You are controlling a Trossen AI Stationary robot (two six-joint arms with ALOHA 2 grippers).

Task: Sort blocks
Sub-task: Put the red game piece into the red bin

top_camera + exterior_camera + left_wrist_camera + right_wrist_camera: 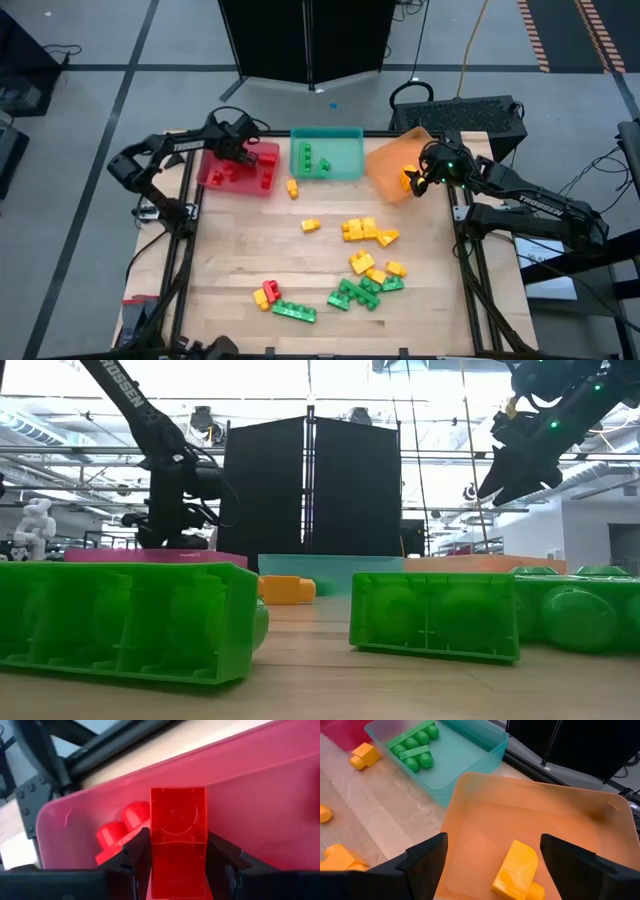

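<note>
two robot arms worked over trays along the tabletop's far edge.
left fingers clamped a red block inside the red tray; right fingers spread wide above a yellow block in the orange tray; other blocks littered the near half.

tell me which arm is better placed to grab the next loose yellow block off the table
Right, likely. Its pincer is open over the orange tray, yellow block already dropped, and the loose yellow blocks lie on its side. The left pincer is shut on a red block over the red tray.
</note>
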